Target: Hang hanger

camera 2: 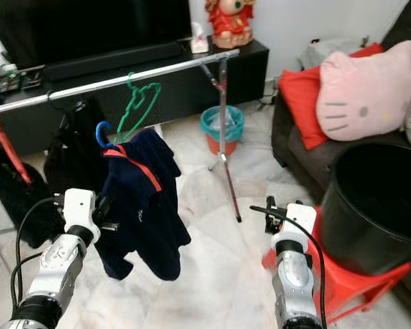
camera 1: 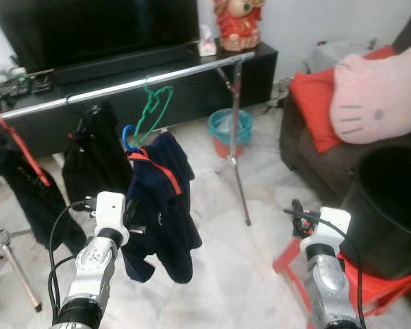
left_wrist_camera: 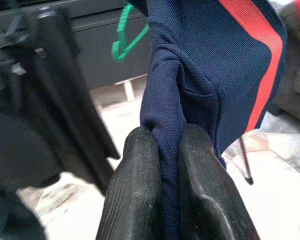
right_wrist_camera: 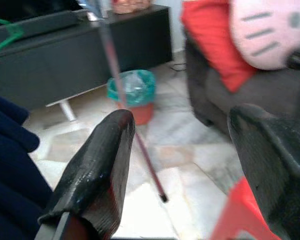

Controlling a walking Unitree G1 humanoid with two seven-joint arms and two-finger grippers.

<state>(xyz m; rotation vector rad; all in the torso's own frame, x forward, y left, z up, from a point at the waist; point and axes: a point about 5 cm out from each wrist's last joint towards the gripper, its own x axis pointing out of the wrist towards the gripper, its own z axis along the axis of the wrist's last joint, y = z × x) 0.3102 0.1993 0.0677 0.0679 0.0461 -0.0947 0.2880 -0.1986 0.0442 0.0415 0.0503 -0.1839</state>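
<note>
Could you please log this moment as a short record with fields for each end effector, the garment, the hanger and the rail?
left end effector: shut, pinching a fold of the navy shirt
right end effector: open, holding nothing, low beside the black bin
shirt: on a blue hanger, held below the rail
rail: silver, with a bare green hanger and dark clothes hanging
task status: blue hanger not yet hooked on rail

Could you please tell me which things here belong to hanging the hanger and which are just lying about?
Part of the job:
- navy garment on its blue hanger
- left gripper, shut on the garment's cloth
- silver rail

Just about:
- right gripper, open, idle
- empty green hanger on the rail
- black bucket
- teal bin
- pink cushion
</note>
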